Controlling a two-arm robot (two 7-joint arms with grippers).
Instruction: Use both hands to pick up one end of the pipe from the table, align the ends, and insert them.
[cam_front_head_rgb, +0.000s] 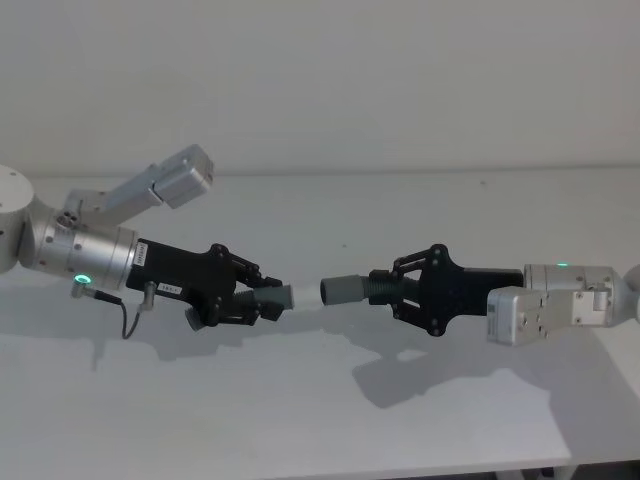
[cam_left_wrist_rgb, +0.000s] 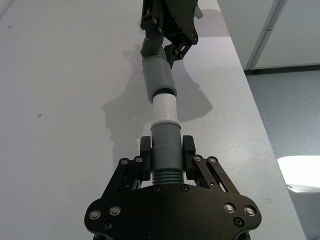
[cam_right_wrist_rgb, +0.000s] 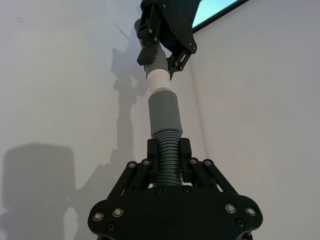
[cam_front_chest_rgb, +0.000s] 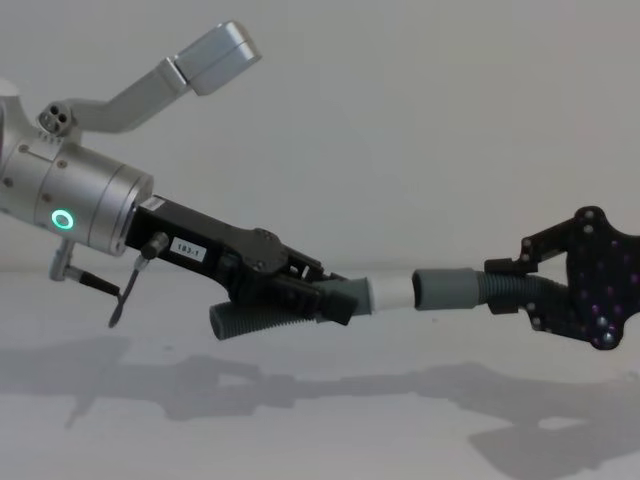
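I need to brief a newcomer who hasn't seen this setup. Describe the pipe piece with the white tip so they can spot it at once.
Start at the left gripper, held above the white table. It is clamped on a short dark-grey ribbed hose piece that points toward the right gripper. This piece ends in a narrow white tip, while the right gripper's piece ends in a wider grey open cuff.

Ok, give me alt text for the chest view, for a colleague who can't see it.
Two black tools hold a grey pipe piece each above the white table, tips meeting mid-air. The left tool grips the piece with the white tip, which touches or just enters the grey cuff held by the right tool; insertion depth cannot be told.
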